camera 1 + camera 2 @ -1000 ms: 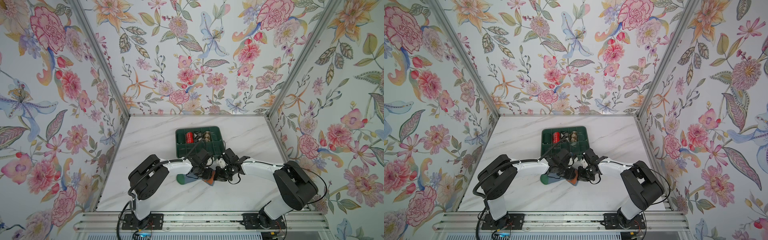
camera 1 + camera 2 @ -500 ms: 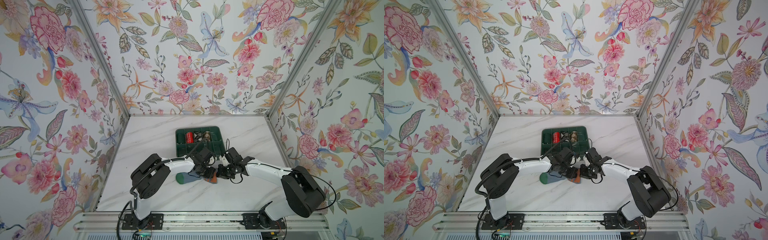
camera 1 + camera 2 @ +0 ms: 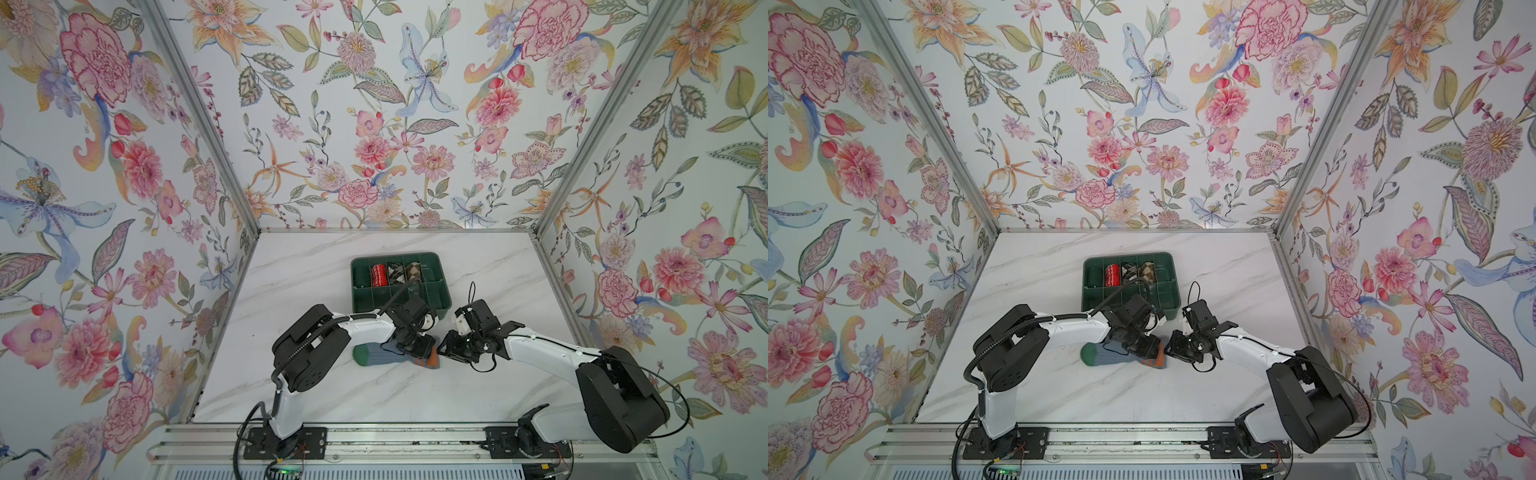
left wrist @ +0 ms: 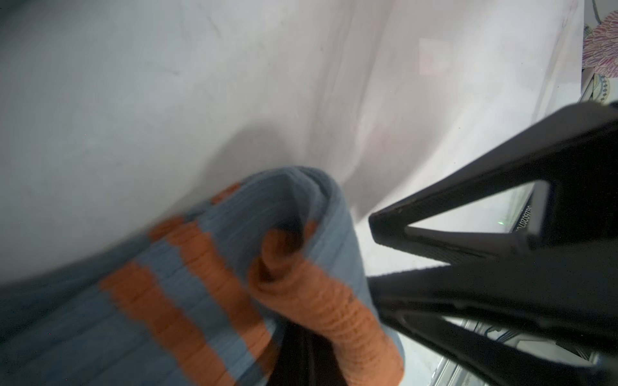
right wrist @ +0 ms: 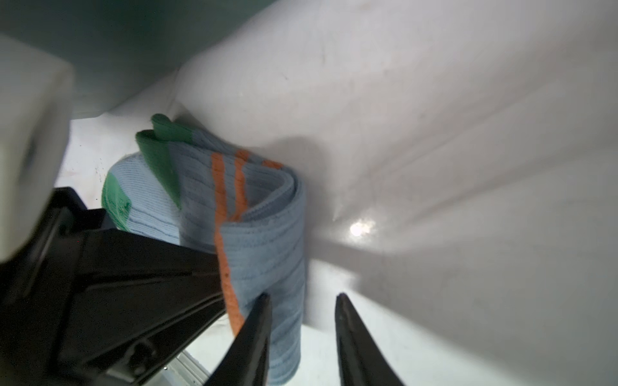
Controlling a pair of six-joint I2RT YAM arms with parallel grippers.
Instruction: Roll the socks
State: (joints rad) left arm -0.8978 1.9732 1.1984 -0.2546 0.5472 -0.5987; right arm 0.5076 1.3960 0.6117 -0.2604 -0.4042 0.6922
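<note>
The socks (image 3: 380, 356) lie across the marble table as a grey-blue ribbed pair, green toe to the left and orange stripes and cuff curled over at the right. Both top views show my left gripper (image 3: 423, 350) lying on that curled cuff end. It is shut on the socks (image 4: 207, 287), whose fabric drapes over its dark fingers (image 4: 307, 361). My right gripper (image 3: 445, 352) sits just right of the cuff end. Its jaws stand apart in the right wrist view (image 5: 302, 300), and the folded edge of the socks (image 5: 264, 240) reaches into the gap unpinched.
A green divided tray (image 3: 395, 254) stands directly behind both grippers. It holds a red patterned bundle (image 3: 379, 276), a black-white argyle bundle (image 3: 395, 274) and a brown argyle bundle (image 3: 412, 272). Floral walls enclose the table on three sides; a metal rail (image 3: 399, 444) runs along the front.
My right gripper has opened, let go of the cuff end and drawn slightly to the right. My left gripper stays shut on the socks, which have shifted slightly.
</note>
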